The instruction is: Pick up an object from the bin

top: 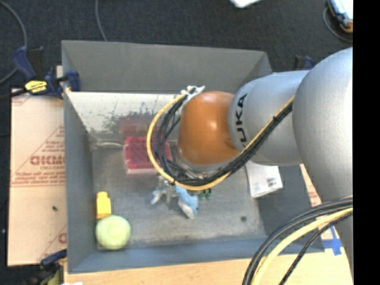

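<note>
The claw [170, 197] is hanging low over the middle of the bin floor, just under the orange cover [205, 129] on the wrist. The cover and the looping yellow and black cables [155, 142] are hiding its upper part. From this angle it cannot be told whether it is spread or pressed together, nor whether it is pinching anything.

The grey metal bin [166, 70] is lying all around the claw, its floor showing bare on the left and below. The thick silver arm [309, 117] is reaching in from the right, above the claw.

A flat pink block [138, 154] is lying up and to the left of the claw, near it but apart. A white card [265, 181] with dark print is sitting well off to the claw's right, against the bin's right wall. A pale green ball [113, 232] is resting down and to the left, well apart, close to the near wall. A small yellow block [103, 204] is standing just above that ball, touching it or nearly so, far to the claw's left.

A small light blue piece [189, 206] is lying just to the right of the claw's lower end, the nearest thing to it. Whether the two are touching cannot be told.
</note>
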`<state>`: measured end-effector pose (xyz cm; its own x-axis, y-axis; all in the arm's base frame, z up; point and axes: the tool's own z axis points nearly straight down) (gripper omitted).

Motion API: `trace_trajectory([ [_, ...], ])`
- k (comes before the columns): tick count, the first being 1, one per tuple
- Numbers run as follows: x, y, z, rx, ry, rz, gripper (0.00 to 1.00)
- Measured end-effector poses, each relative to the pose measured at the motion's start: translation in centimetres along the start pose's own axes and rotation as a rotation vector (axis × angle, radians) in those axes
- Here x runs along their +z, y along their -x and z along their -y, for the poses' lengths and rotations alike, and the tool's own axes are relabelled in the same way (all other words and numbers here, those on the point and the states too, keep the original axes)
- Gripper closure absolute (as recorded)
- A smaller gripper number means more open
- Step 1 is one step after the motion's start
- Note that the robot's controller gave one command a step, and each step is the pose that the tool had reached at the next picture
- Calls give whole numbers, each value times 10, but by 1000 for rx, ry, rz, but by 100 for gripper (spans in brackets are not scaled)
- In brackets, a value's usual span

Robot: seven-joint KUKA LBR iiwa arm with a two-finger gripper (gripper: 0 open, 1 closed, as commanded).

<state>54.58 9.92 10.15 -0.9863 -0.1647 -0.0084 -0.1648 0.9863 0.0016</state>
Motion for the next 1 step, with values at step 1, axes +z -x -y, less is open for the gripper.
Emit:
trace_trajectory([
  [1, -63, -16, -3, -2, 0, 1, 100],
])
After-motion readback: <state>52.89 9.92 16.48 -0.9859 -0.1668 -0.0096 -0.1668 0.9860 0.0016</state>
